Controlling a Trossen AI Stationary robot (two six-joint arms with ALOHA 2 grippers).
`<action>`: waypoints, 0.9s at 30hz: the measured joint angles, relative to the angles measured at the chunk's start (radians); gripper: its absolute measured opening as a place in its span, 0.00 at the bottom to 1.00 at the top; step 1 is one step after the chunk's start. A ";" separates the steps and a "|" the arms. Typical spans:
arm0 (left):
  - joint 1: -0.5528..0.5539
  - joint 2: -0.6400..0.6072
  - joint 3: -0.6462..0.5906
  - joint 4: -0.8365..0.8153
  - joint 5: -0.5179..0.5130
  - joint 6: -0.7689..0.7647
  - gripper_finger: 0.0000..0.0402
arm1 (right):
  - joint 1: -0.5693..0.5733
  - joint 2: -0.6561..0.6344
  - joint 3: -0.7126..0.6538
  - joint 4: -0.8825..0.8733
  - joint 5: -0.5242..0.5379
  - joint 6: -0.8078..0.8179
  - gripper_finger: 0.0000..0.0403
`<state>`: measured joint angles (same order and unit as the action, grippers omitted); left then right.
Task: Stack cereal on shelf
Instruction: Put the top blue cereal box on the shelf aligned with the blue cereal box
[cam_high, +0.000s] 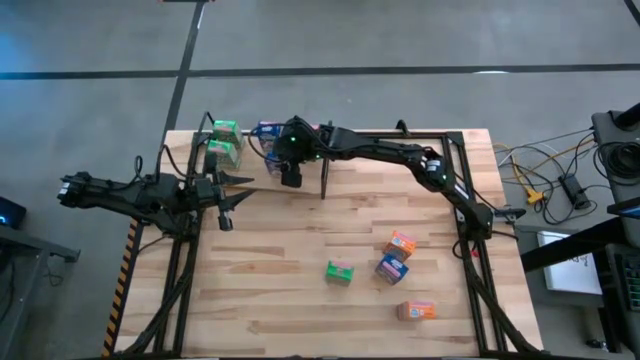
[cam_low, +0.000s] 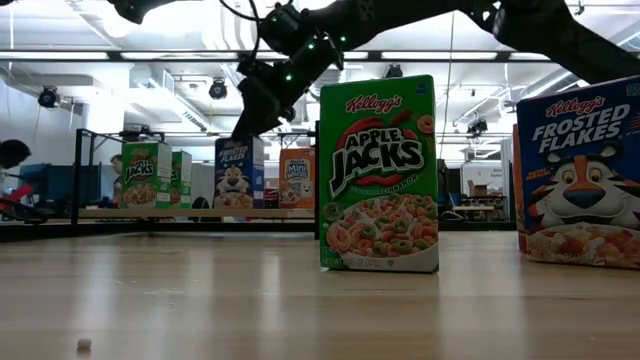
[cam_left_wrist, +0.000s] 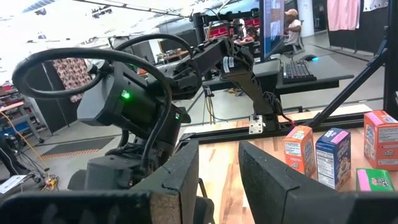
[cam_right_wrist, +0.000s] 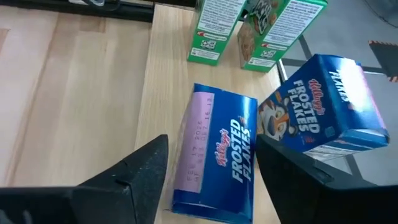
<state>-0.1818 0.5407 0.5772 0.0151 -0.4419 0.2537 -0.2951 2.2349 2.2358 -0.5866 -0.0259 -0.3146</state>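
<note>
Even overhead light in high view; bench (cam_high: 300, 280) bright, soft short shadows under arms. Low view: ceiling strip lights (cam_low: 150, 55) blown out along upper frame, room behind hazy and backlit; near bench surface blurred at bottom edge; green cereal box (cam_low: 378, 175) at centre sharp. Left wrist view: upper left washed out by glare, own dark fingers (cam_left_wrist: 180, 180) at bottom out of focus. Right wrist view: evenly lit, fingers (cam_right_wrist: 143, 174) blurred, lines bowed toward edges.

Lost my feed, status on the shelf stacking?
Right end effector open over an upright Frosted Flakes box on the shelf. Left end effector idle. Nothing blocking.
</note>
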 joint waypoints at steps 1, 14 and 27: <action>0.000 0.000 0.000 0.000 0.000 0.000 0.24 | 0.000 -0.007 0.000 -0.005 0.000 0.000 0.58; 0.000 0.001 0.000 0.000 0.000 0.000 0.24 | 0.047 -0.132 0.000 -0.147 0.000 0.060 0.47; 0.000 0.001 0.000 0.000 0.000 0.000 0.24 | 0.042 -0.125 -0.135 -0.141 0.058 0.112 0.04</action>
<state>-0.1822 0.5415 0.5771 0.0152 -0.4419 0.2539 -0.2535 2.1100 2.1003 -0.7272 0.0326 -0.2022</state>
